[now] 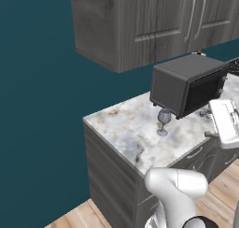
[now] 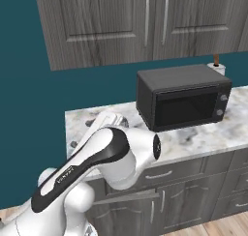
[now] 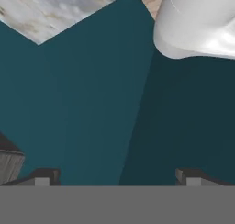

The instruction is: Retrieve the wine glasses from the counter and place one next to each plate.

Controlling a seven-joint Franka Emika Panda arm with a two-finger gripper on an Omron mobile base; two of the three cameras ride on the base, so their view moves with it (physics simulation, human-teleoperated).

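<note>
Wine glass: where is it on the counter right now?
In the left base view, one wine glass stands upright on the counter, just in front of the microwave's near left corner, toward the middle of the worktop.

microwave [image 2: 181, 97]: dark, closed | wall cabinets [image 2: 145, 22]: grey wood | wall [image 1: 37, 105]: teal
</note>
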